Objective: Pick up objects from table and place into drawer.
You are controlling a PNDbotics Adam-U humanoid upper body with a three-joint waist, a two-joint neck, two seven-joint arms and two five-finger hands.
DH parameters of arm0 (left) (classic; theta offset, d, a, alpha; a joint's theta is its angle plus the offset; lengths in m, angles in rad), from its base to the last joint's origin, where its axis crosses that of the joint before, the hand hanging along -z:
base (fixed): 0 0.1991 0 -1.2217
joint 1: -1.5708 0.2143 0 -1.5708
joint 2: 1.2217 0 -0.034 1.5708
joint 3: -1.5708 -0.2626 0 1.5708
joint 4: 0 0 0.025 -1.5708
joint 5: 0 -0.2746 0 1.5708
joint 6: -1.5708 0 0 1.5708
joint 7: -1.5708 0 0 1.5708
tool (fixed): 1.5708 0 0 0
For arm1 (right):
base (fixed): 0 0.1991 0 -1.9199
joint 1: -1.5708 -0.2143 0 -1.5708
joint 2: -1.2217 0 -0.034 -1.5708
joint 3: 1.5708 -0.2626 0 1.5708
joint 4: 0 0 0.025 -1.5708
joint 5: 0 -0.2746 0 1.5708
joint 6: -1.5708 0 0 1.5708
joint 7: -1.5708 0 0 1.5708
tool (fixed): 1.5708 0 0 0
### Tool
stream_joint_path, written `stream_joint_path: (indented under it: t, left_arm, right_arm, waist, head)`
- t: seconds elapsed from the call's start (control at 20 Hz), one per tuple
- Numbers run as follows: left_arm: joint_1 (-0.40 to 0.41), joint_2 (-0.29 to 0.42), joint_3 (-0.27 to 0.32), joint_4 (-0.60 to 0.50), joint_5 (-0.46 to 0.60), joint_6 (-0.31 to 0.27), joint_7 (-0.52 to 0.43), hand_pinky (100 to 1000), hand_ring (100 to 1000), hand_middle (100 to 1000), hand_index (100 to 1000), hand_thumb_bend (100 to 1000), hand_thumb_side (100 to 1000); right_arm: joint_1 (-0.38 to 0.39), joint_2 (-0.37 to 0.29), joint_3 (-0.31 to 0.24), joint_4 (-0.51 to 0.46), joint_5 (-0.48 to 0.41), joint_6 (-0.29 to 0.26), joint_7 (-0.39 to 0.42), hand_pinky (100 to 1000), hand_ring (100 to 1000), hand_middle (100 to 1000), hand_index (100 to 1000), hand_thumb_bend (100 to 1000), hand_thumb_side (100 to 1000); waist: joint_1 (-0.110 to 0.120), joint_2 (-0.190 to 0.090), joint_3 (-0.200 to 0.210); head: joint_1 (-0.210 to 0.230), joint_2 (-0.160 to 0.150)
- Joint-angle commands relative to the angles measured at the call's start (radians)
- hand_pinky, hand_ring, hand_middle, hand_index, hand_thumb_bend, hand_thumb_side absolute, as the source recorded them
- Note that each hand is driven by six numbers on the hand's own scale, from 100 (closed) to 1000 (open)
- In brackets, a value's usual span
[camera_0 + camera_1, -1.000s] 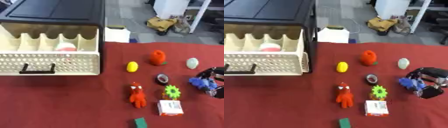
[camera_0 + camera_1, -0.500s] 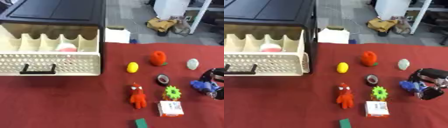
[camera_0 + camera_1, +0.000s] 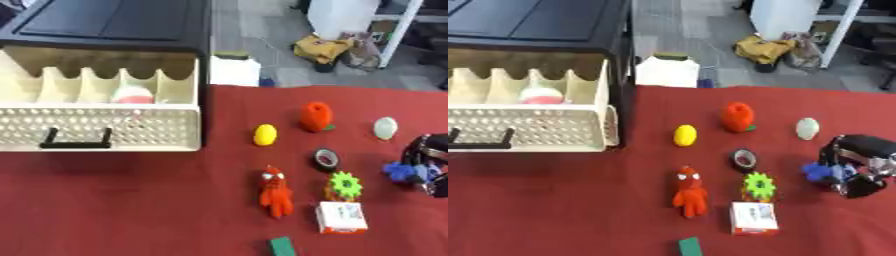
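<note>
The right hand (image 3: 856,167) sat at the table's right edge, its fingers curled round a small blue object (image 3: 824,172). To its left stood the black tape roll (image 3: 744,159) and green gear (image 3: 758,184), a pale egg (image 3: 807,128) just beyond it. Bare red tablecloth (image 3: 553,200) lay open far to its left, before the open cream drawer (image 3: 531,127), which held a pink-and-white item (image 3: 541,94).
</note>
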Motion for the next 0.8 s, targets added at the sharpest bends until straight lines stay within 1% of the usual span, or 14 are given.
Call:
stream_joint_path:
  t: [0.05,0.45,0.75,0.8]
  left_arm:
    - [-0.01,0.015,0.015,-0.012,0.006,-0.001,0.005,249,141,191,772,100,1000]
    - [-0.008,0.015,0.016,-0.012,0.014,0.0,0.007,248,141,190,772,100,1000]
    - [-0.006,0.015,0.016,-0.012,0.018,0.001,0.007,248,141,190,773,100,1000]
    - [-0.005,0.015,0.016,-0.012,0.018,0.001,0.007,248,142,191,773,100,1000]
  right_arm:
    - [0.0,-0.046,-0.007,-0.022,0.013,0.014,-0.05,417,522,488,541,100,100]
    - [0.01,-0.045,-0.002,-0.037,-0.01,0.044,-0.125,290,471,393,430,100,100]
    - [0.015,-0.05,0.001,-0.07,-0.043,0.06,-0.154,249,447,346,406,100,100]
    - [0.016,-0.052,0.001,-0.078,-0.05,0.061,-0.156,242,443,342,404,100,113]
  waist:
    - [0.0,-0.021,-0.003]
    - [0.002,-0.023,-0.006]
    - [0.003,-0.027,-0.01]
    - [0.003,-0.028,-0.01]
  head:
    - [-0.001,-0.007]
    - [0.0,-0.005]
    - [0.0,-0.002]
    - [0.001,-0.002]
